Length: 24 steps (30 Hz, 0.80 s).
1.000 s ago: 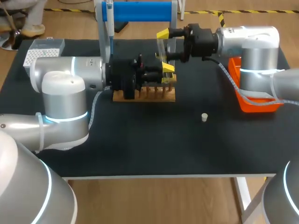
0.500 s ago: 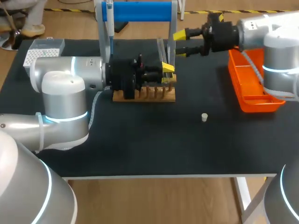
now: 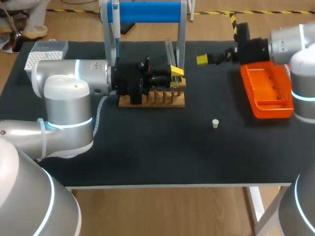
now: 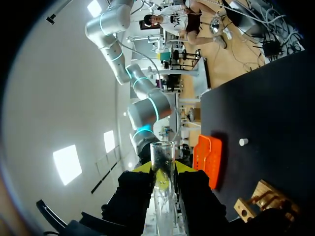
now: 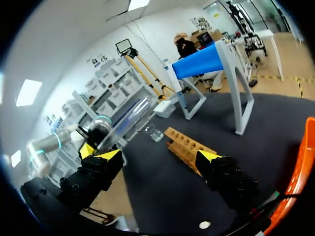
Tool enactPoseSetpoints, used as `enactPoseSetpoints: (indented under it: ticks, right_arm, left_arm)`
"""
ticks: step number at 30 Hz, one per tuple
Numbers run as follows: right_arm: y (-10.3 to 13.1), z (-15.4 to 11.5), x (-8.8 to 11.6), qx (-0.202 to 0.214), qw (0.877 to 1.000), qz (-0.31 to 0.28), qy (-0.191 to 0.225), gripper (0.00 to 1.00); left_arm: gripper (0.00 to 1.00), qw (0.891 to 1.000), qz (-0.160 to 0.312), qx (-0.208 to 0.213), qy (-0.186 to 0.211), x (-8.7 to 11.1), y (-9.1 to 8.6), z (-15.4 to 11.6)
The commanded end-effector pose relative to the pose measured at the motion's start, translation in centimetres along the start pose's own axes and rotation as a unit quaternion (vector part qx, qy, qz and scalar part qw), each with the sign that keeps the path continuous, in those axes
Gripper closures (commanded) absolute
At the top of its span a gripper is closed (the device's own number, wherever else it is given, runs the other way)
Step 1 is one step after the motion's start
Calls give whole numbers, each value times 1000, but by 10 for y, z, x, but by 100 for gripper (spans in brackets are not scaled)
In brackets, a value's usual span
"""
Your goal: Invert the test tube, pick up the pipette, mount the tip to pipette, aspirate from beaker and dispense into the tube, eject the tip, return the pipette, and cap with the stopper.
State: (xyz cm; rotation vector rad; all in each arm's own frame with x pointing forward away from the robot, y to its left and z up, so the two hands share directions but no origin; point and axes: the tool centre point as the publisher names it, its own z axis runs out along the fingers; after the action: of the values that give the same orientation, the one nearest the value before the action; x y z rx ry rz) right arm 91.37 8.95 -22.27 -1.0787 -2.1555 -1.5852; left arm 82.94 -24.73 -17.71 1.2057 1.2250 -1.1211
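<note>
A clear test tube (image 3: 171,55) stands upright above the wooden rack (image 3: 152,100), with my left gripper (image 3: 175,73) shut on its lower part. In the left wrist view the tube (image 4: 162,162) rises between the yellow-tipped fingers of the left gripper (image 4: 163,169). My right gripper (image 3: 203,60) hangs open to the right of the tube, apart from it, with nothing in it. From the right wrist view its gripper (image 5: 155,158) stands wide, the tube (image 5: 127,119) well ahead. A small white stopper (image 3: 215,123) lies on the table.
An orange tray (image 3: 268,93) sits at the right under my right arm. A blue-topped stand (image 3: 142,12) is behind the rack. A white tip box (image 3: 45,53) is at the back left. A small glass beaker (image 5: 154,133) stands beyond the rack (image 5: 189,146).
My right gripper, earlier around the tube's upper end, has opened wider and drawn back to the right toward the orange tray. The left arm and the tube have stayed put.
</note>
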Motion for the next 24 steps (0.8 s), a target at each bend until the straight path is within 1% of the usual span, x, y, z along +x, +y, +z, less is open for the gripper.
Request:
enactPoseSetpoints:
  ticks: [1, 9, 11, 14, 24]
  right_arm:
    - [-14, 5, -1, -32, 996, -58, -64, 0]
    - [-25, 24, -13, -11, 993, -97, -63, 0]
    - [-27, 27, -17, -6, 993, -99, -63, 0]
    - [-31, 32, -25, 3, 991, -115, -71, 0]
    - [-50, 51, -45, 27, 978, -185, -89, 0]
  left_arm:
    - [100, 1000, 2, -1, -2, 1, -1, 0]
    - [100, 1000, 2, -1, -2, 1, -1, 0]
    - [100, 1000, 2, -1, -2, 1, -1, 0]
    - [100, 1000, 2, -1, -2, 1, -1, 0]
    - [100, 1000, 2, -1, -2, 1, -1, 0]
